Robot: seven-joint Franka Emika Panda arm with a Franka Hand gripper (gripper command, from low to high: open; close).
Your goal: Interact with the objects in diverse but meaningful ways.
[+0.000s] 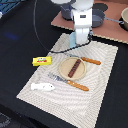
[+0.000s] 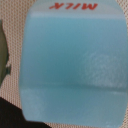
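On the desk (image 1: 15, 45) the arm stands low over the placemat's (image 1: 95, 85) far edge. The pale-blue milk carton (image 2: 72, 65) fills the wrist view; whether the jaws grip it, I cannot tell. Best lift it straight, slowly, clear of the plate (image 1: 71, 68) carrying the brown stick (image 1: 74, 67).

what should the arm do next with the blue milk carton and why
Probably lower a touch, then close the hand on the blue milk carton. The carton fills the wrist view, so the hand sits right at it, but no fingers show, so a grip cannot be confirmed.
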